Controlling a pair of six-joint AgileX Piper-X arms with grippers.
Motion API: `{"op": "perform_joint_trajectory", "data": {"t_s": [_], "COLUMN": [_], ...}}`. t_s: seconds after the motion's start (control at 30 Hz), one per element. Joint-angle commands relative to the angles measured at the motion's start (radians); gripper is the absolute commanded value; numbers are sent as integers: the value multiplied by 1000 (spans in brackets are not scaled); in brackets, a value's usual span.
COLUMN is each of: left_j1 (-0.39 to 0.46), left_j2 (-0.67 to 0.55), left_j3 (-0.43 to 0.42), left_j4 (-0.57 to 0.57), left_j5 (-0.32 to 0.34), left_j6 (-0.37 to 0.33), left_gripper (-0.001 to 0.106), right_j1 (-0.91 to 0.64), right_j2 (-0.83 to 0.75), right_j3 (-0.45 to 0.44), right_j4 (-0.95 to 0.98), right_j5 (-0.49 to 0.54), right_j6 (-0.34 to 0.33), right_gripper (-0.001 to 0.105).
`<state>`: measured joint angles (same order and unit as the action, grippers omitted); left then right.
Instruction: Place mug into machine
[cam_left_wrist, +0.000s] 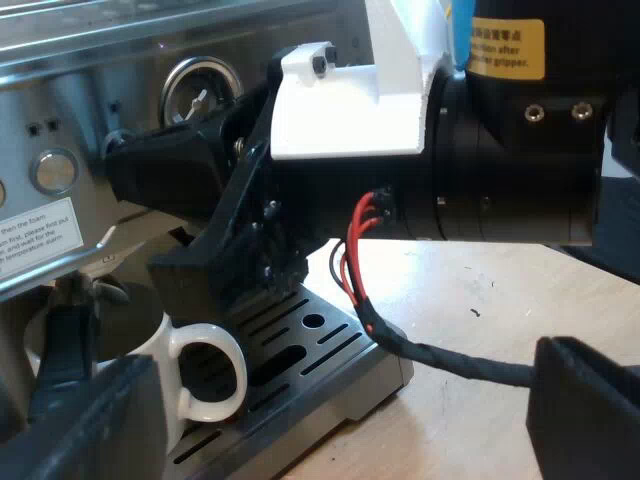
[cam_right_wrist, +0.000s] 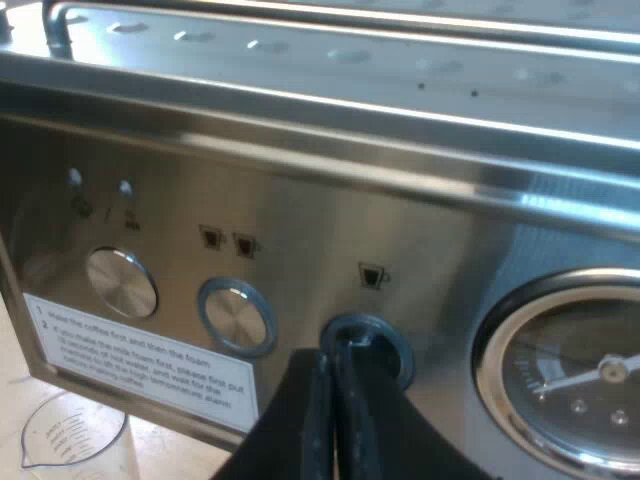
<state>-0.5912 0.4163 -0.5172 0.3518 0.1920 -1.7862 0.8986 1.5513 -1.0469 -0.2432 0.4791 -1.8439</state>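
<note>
A white mug stands on the machine's slotted drip tray, its handle turned outward. My left gripper is open with its fingers wide apart, one finger close in front of the mug and the other finger over the table. My right gripper is shut, its tips against a round button under a cup symbol on the espresso machine. From the left wrist view the right gripper reaches to the panel beside the pressure gauge.
The panel carries two more round buttons, a white instruction label and a pressure gauge. A measuring glass stands below the panel's edge. A wooden table lies beside the drip tray.
</note>
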Motion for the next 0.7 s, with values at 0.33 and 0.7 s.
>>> {"op": "perform_joint_trajectory", "data": {"t_s": [0.33, 0.7], "left_j1": [1, 1], "left_j2": [-2, -2], "left_j3": [-8, -61], "left_j4": [-14, 20], "left_j5": [5, -1], "left_j6": [-14, 0], "left_gripper": [81, 81], "right_j1": [-46, 28], "right_j2": [-6, -72], "right_j3": [-13, -13], "right_j4": [-7, 132], "right_j5": [11, 17], "right_j6": [7, 7], "right_gripper": [0, 0]}}
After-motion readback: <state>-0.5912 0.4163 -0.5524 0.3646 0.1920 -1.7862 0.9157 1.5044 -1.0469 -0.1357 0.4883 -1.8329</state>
